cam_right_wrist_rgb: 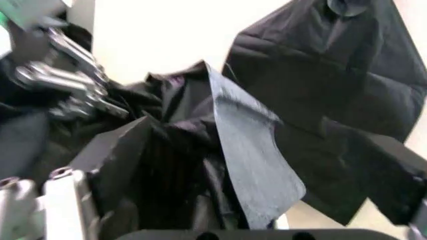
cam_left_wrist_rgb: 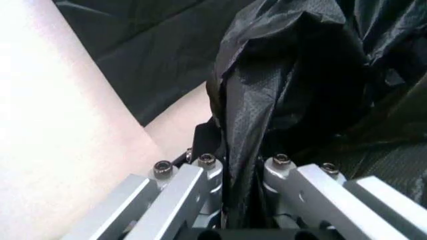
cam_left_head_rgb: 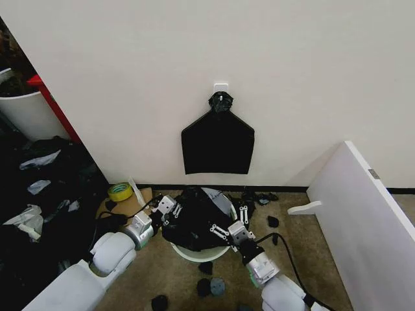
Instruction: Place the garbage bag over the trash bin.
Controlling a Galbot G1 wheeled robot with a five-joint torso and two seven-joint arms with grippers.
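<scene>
From the head, the garbage bag sits in a big black crinkly heap on top of the trash bin, which stands on the floor by the wall; you can see just a bit of the bin's pale rim under the bag. The left claw is at the bag's left side and the right claw is at its right side, both touching the plastic. A flat black bundle hangs on the wall above. Small black lumps lie on the floor in front of the bin. From the left wrist, the left claw is pinching a fold of the garbage bag between its silver fingers. From the right wrist, the garbage bag is bunched up close, and I cannot tell how the right claw's fingers stand. The left claw is farther off at the bag's other side, and the flat black bundle hangs behind.
</scene>
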